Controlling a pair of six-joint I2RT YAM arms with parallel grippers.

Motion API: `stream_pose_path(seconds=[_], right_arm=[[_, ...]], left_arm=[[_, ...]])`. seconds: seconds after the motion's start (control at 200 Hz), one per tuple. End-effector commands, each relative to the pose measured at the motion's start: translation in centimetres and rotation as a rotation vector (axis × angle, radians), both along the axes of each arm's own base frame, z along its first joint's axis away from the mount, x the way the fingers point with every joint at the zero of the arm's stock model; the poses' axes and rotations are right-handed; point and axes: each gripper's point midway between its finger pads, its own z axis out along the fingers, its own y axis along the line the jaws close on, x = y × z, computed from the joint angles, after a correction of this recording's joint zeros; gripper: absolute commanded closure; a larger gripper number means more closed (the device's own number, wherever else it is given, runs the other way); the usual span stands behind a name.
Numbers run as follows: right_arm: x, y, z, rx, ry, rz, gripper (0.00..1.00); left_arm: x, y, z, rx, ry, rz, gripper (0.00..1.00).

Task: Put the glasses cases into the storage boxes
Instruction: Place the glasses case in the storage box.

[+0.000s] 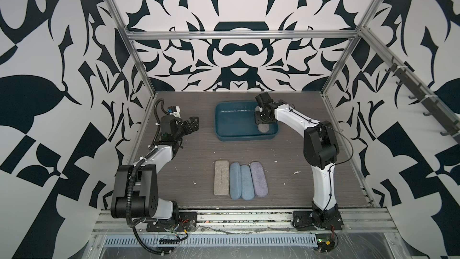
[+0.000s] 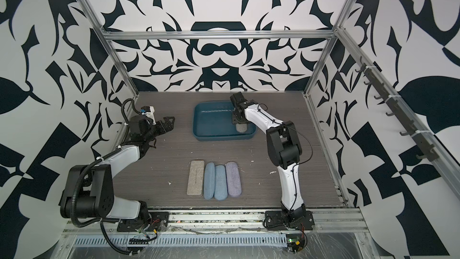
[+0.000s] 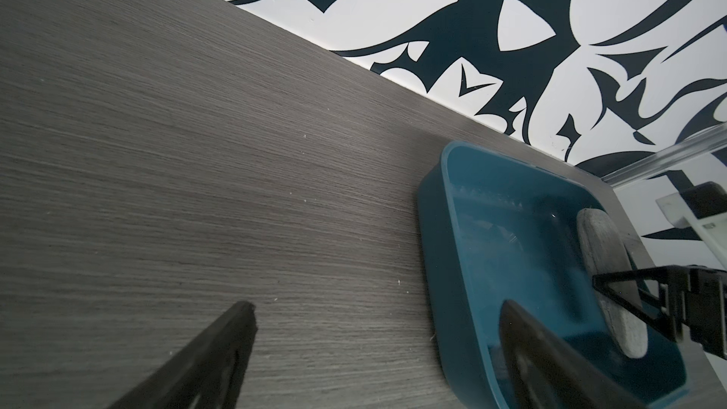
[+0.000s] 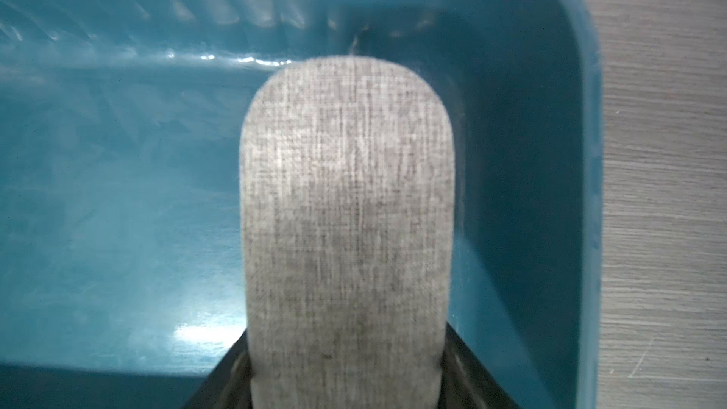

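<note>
- My right gripper [image 4: 346,387] is clamped on the grey-brown glasses case [image 4: 346,190]. Only my right wrist view shows this: a dark finger [image 4: 220,379] presses against each long side of the case.
- In both top views my own wrist covers that grip. The case's near rounded end [image 1: 263,128] sticks out below it, and in the top left view a bit of the far end shows above it.
- The case is inside the teal tray [image 1: 217,120], at its right end and running along the right wall. My right wrist view puts its rounded end close to a tray corner. I cannot tell whether it rests on the tray floor.
- My left wrist view shows nothing else in the tray [image 3: 432,249]; the rest of its floor is bare.
- The tray sits near the tabletop's [image 1: 189,150] back edge, about midway along it.
- My left gripper [image 1: 196,123] is spread wide and holds nothing. It hangs by the tabletop's left edge, left of the tray.
- Only the top views show the other cases, in a row near the middle of the front edge: beige case [image 1: 221,178], light blue case [image 1: 235,180], second light blue case [image 1: 246,183] and lilac case [image 1: 258,179], side by side and touching.
</note>
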Motion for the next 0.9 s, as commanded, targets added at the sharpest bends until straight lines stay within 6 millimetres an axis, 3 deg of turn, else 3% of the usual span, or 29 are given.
stream_pose_path(seconds=[0.0,0.275,0.64,0.765,0.895], right_arm=[[0.5,0.0,1.6,0.007,-0.038,0.003,0.54],[0.6,-1.3,0.0,-0.069,-0.027,-0.012,0.36],[0.6,-1.7,-0.7,-0.06,-0.003,-0.011,0.2],[0.7,-1.6,0.5,-0.044,-0.027,-0.011,0.19],[0.7,-1.6,3.6,-0.01,-0.093,-0.01,0.19]], left_arm=[[0.1,-0.3,-0.7,-0.001,0.01,-0.015,0.01],[0.0,-0.2,-0.6,0.001,0.009,-0.012,0.01],[0.0,-0.2,-1.0,0.001,0.016,-0.011,0.01],[0.0,-0.3,-1.0,-0.004,0.015,-0.012,0.01],[-0.1,-0.2,-1.1,0.005,0.015,-0.01,0.01]])
